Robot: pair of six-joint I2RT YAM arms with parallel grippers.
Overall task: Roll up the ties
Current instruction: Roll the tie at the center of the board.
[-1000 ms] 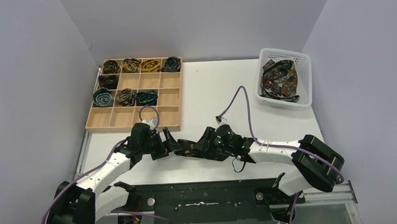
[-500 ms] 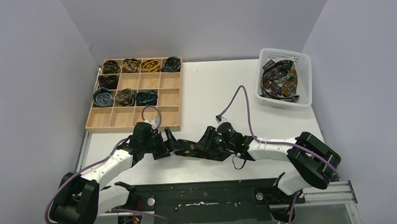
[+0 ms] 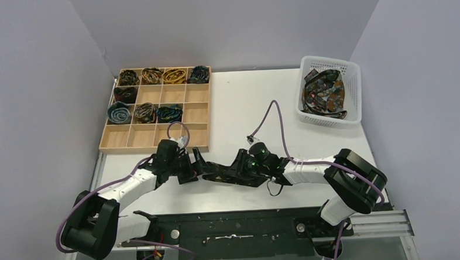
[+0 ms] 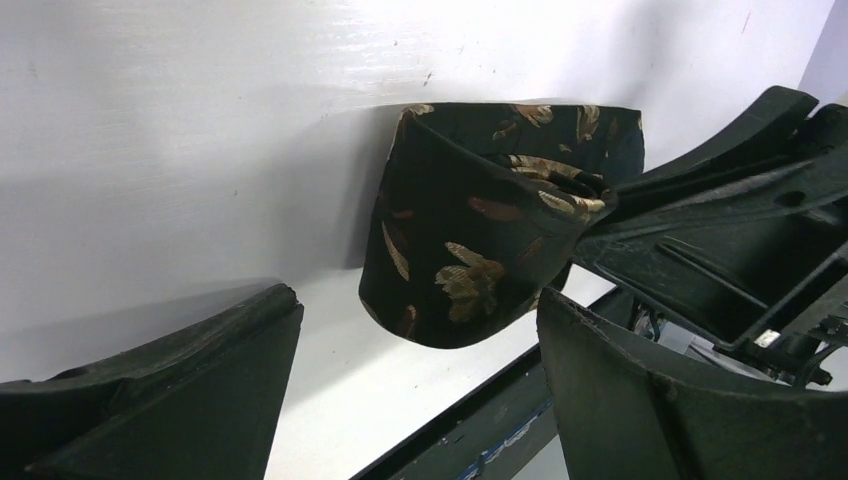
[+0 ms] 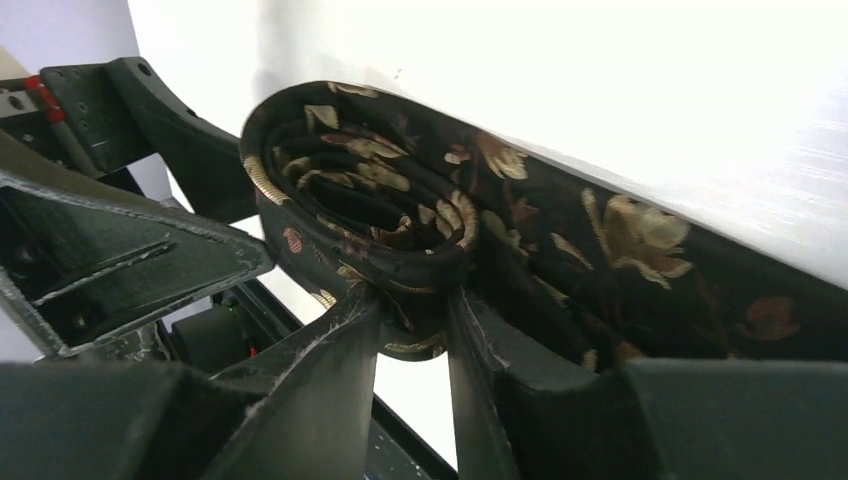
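Note:
A dark tie with gold and brown leaves (image 3: 218, 176) lies near the table's front edge, its left end wound into a small coil (image 5: 360, 215). My right gripper (image 3: 210, 169) is shut on that coil; its fingers (image 5: 480, 345) pinch the roll's lower part. The rest of the tie (image 5: 640, 260) trails to the right under my wrist. My left gripper (image 3: 195, 166) is open just left of the coil; the roll (image 4: 480, 250) sits ahead of its spread fingers (image 4: 180, 370), apart from them. Several rolled ties (image 3: 149, 75) fill compartments of the wooden tray (image 3: 195, 134).
A white basket (image 3: 309, 118) at the far right holds a loose heap of ties (image 3: 325, 93). The wooden tray stands at the back left, just beyond my left wrist. The table's front edge and a black rail (image 3: 237, 223) run close under both grippers.
Both grippers have stayed at the tie. The left arm's elbow has shifted slightly right and the right arm's elbow slightly left. The coil looks unchanged.

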